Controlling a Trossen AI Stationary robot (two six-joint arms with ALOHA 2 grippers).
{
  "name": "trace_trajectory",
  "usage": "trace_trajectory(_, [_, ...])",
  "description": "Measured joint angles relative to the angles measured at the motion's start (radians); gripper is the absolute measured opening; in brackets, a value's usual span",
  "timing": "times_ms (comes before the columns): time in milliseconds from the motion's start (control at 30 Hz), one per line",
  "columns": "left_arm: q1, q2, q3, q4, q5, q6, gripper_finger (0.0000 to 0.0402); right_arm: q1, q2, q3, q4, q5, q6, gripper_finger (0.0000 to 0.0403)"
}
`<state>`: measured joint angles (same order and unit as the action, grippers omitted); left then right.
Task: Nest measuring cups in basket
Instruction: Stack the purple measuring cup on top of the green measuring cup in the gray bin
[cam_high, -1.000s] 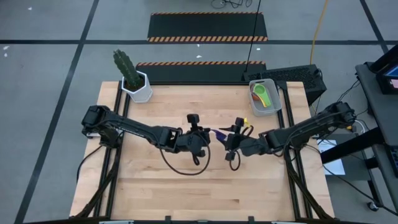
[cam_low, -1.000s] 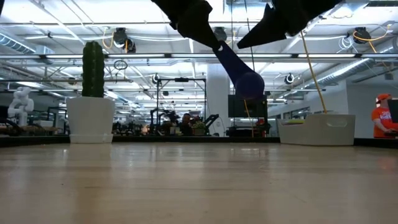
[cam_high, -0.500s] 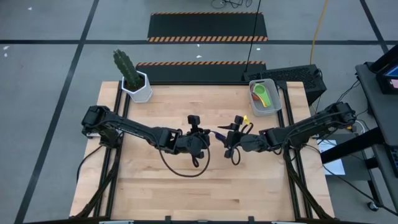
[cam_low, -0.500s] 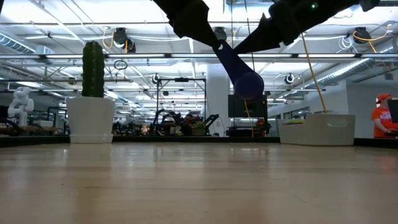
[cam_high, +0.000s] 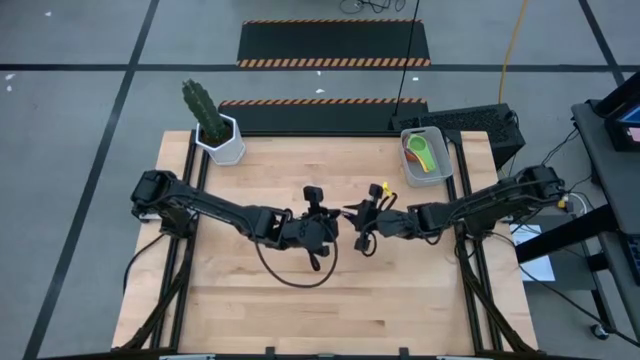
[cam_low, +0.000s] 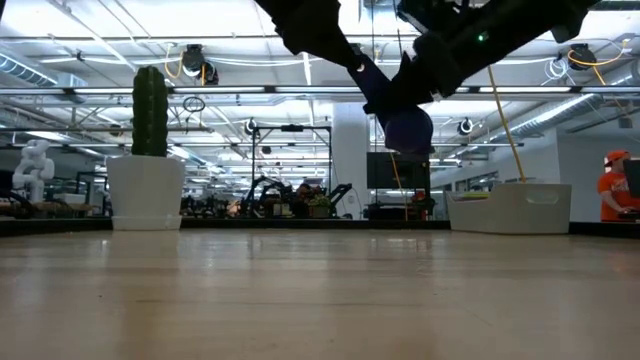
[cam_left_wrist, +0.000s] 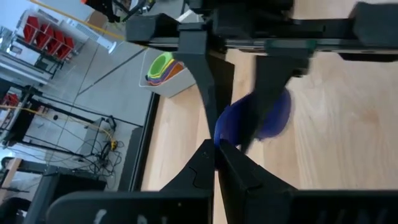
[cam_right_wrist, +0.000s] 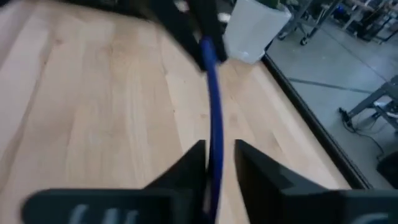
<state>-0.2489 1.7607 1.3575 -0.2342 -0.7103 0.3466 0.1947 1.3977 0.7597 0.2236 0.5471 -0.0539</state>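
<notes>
Potted cactus (cam_high: 212, 122) on wooden table (cam_high: 250, 290)

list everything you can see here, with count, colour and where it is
dark blue measuring cup: one, held in the air above the table's middle, between the two grippers
measuring cups in basket: a nested stack, green on top, orange and others under it; count cannot be told
basket: one, light grey-blue, far right corner of the table
cactus pot: one, white with a green cactus, far left corner
table: one, light wood
person: one, orange top, in the room behind, at the low view's right edge
left gripper: shut on the cup's handle, over the table's middle
right gripper: meeting it from the right, fingers either side of the cup; whether they grip it cannot be told
</notes>
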Motion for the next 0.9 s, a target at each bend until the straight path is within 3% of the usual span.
trace_trajectory(167, [-0.003, 0.000, 0.000, 0.004, -0.002, -0.012, 0.0010, 0.000, -0.002, 0.000, 0.043, 0.002, -0.038, 0.0008])
trace_trajectory(300, [-0.010, -0.005, 0.000, 0.004, -0.001, -0.059, 0.0041, 0.000, -0.028, 0.000, 0.023, 0.003, -0.043, 0.0012])
trace_trajectory(633, [-0.010, -0.125, 0.000, -0.078, 0.002, -0.168, 0.0191, -0.010, -0.192, 0.000, -0.044, 0.034, -0.093, 0.0002])
trace_trajectory(767, [0.033, -0.166, -0.043, -0.130, 0.003, -0.201, 0.0207, -0.019, -0.246, 0.001, -0.048, 0.032, -0.092, 0.0003])
trace_trajectory(900, [0.102, -0.193, -0.134, -0.037, 0.060, -0.200, 0.0192, -0.017, -0.261, 0.001, -0.015, 0.027, -0.083, 0.0002])
